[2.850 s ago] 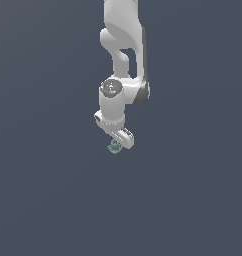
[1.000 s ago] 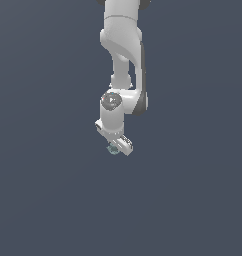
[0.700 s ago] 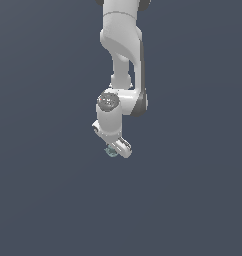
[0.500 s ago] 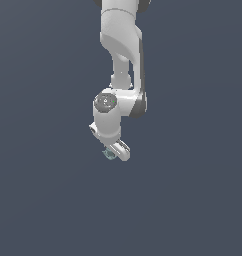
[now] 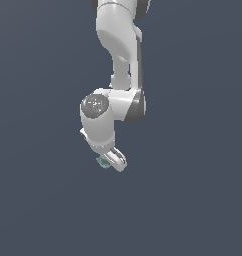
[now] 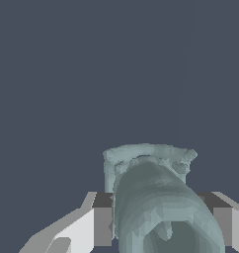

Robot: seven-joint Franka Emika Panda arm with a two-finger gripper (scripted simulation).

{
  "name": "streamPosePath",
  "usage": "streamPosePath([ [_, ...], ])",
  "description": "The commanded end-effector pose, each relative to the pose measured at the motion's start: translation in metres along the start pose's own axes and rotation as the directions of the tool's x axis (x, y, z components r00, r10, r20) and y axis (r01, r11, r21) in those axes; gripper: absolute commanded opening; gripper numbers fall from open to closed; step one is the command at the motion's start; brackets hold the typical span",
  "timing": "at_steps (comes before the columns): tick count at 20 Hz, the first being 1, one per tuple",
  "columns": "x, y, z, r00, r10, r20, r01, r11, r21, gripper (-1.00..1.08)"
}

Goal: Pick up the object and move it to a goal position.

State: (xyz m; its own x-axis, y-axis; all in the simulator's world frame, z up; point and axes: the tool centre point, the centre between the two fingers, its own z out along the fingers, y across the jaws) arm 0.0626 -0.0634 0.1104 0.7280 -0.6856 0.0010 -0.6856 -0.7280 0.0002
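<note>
Compared with the frame half a second earlier, the arm (image 5: 120, 75) had shifted slightly toward the exterior view's left and a little lower, the wrist housing tilting with it; against the frame of nearly three seconds before, the displacement in the same direction was more marked. The gripper (image 5: 111, 161) hung at the lower end of the arm over a uniform dark slate background, in which no worktop edge could be distinguished. In the exterior view the object (image 5: 102, 163) appeared only as a small pale teal-grey speck at the gripper's tip, on the exterior view's left of the white finger housing, and the contact could not be resolved at that scale. The wrist view supplied what the exterior view lacked: the object (image 6: 151, 197) filled the space between the two fingers (image 6: 102, 225), its lumpy, tube-like body and flared, ragged rim plainly visible, with the dark pads pressed against its flanks on both sides. The fingers were thus closed upon the object, holding it clear of any surface.
</note>
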Motion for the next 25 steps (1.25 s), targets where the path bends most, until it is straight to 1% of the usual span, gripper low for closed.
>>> streamPosePath([
  [1, 0.012, -0.006, -0.008, 1.0, 0.0, 0.0, 0.0, 1.0, 0.0, -1.0],
  [7, 0.036, -0.018, -0.025, 1.0, 0.0, 0.0, 0.0, 1.0, 0.0, -1.0],
  [12, 0.05, -0.025, -0.034, 1.0, 0.0, 0.001, 0.0, 1.0, 0.0, -1.0],
  [18, 0.059, -0.029, -0.039, 1.0, 0.0, 0.001, 0.0, 1.0, 0.0, -1.0],
  [25, 0.062, -0.031, -0.041, 1.0, 0.0, 0.001, 0.0, 1.0, 0.0, -1.0],
])
